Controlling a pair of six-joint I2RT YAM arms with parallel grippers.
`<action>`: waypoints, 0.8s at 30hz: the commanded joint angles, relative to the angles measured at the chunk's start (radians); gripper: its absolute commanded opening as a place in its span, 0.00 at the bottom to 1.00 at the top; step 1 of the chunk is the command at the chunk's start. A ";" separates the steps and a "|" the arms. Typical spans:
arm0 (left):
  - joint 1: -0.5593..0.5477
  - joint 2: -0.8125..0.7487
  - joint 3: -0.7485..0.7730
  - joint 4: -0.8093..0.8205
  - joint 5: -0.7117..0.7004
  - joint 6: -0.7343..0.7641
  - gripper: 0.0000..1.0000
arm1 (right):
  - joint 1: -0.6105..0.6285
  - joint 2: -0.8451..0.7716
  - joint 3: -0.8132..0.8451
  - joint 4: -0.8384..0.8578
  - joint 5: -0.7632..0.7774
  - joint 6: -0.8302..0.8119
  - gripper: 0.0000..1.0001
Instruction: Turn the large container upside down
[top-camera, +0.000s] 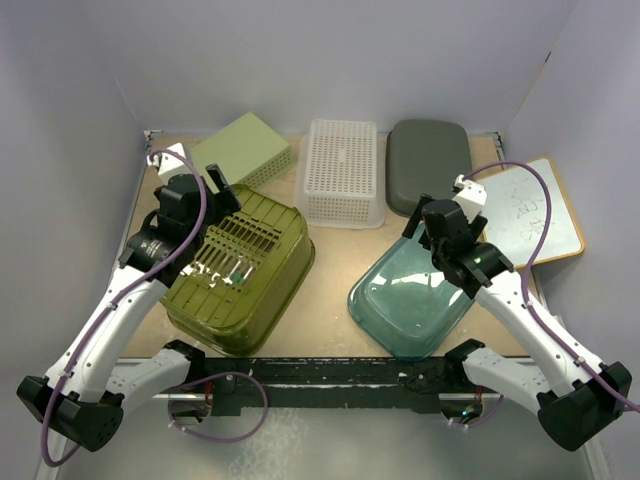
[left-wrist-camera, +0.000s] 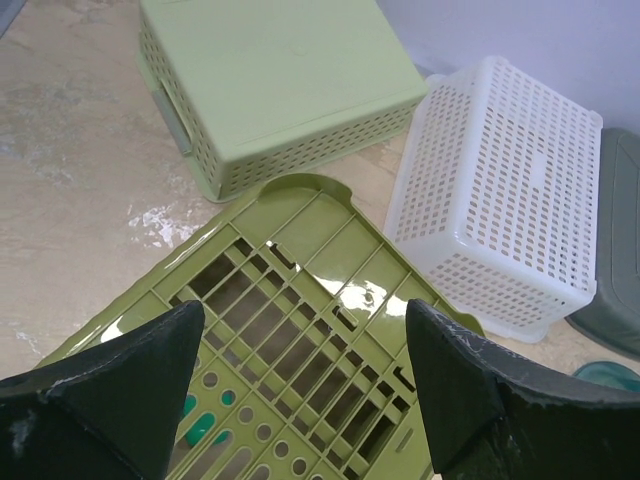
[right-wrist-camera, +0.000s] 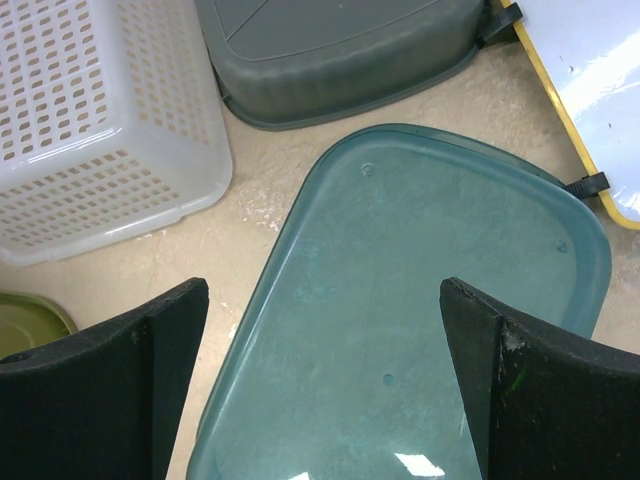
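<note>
A large olive-green slatted basket (top-camera: 240, 270) lies bottom-up on the left of the table, its slotted base facing up and tilted slightly. It fills the lower part of the left wrist view (left-wrist-camera: 300, 290). My left gripper (top-camera: 225, 192) hovers open over its far edge, holding nothing (left-wrist-camera: 305, 330). A teal translucent container (top-camera: 415, 300) lies bottom-up on the right, and it also shows in the right wrist view (right-wrist-camera: 420, 300). My right gripper (top-camera: 417, 225) hovers open above its base, empty (right-wrist-camera: 325, 310).
A pale green basket (top-camera: 245, 148) (left-wrist-camera: 270, 90), a white perforated basket (top-camera: 343, 172) (left-wrist-camera: 500, 180) (right-wrist-camera: 90, 120) and a dark grey container (top-camera: 428, 165) (right-wrist-camera: 340, 50) lie bottom-up along the back. A yellow-framed whiteboard (top-camera: 530, 210) (right-wrist-camera: 590, 80) lies at the right.
</note>
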 joint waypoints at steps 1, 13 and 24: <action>-0.003 -0.020 -0.005 0.042 -0.045 0.000 0.78 | 0.003 -0.003 -0.005 0.027 0.046 0.018 1.00; -0.003 -0.047 -0.020 0.032 -0.152 -0.012 0.80 | 0.003 0.000 -0.005 0.024 0.041 0.021 1.00; -0.002 -0.071 -0.065 0.054 -0.283 -0.060 0.80 | 0.002 0.016 -0.005 0.021 0.030 0.037 1.00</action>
